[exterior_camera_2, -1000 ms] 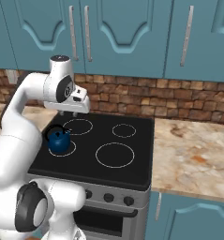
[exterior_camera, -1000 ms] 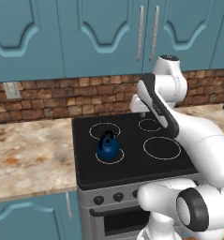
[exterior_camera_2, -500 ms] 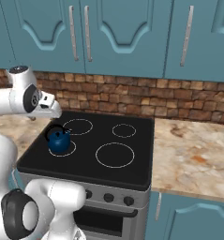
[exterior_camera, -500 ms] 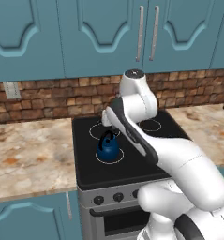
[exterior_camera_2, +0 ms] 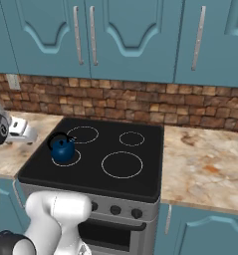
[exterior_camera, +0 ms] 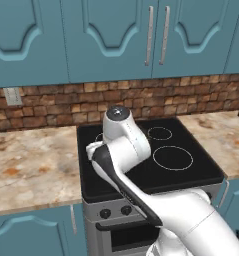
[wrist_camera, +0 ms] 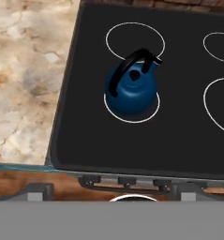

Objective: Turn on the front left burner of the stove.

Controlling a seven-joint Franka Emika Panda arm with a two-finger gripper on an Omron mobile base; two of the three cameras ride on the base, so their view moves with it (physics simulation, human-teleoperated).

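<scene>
Gripper state, honestly can't tell, the fingertips don't show clearly in any of the shots. The hand camera looks down over the stove [wrist_camera: 85,140] from above its front left corner.

Blue kettle [wrist_camera: 132,86] sits on the front left burner [wrist_camera: 112,111], covering most of that white ring, with its black handle arching over the lid and running toward the back right. No idea what's in it, the lid is on.

That burner is at the near left of the black glass, just behind the knob row [wrist_camera: 132,182] on the steel front. From the right base view the kettle [exterior_camera_2: 62,149] is on the same ring [exterior_camera_2: 75,160], with marble counter [exterior_camera_2: 8,152] beside it.
</scene>
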